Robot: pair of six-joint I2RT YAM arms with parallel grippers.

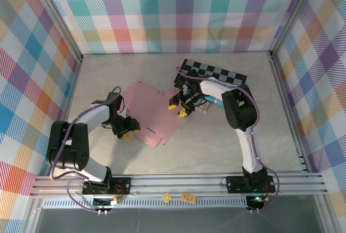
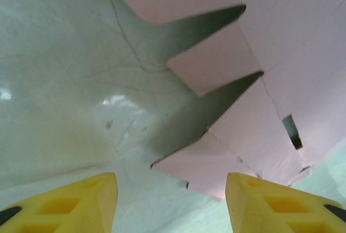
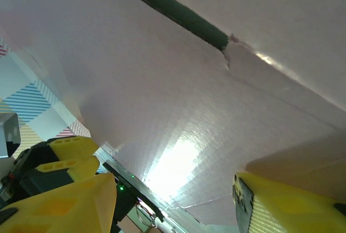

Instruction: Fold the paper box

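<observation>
The left gripper (image 2: 170, 181) and right gripper (image 3: 174, 184) gape at the paper box (image 1: 148, 108), seemingly empty.

We see the paper box (image 3: 162, 92) sheet, pink, across most of frame. Dark slit runs top centre to upper right; creases + glare lower centre. Right gripper (image 3: 173, 211): yellow fingers at bottom L/R corners, wide apart. Left gripper (image 3: 70, 156) + plaid wall (image 3: 27, 108) mid-left.
</observation>
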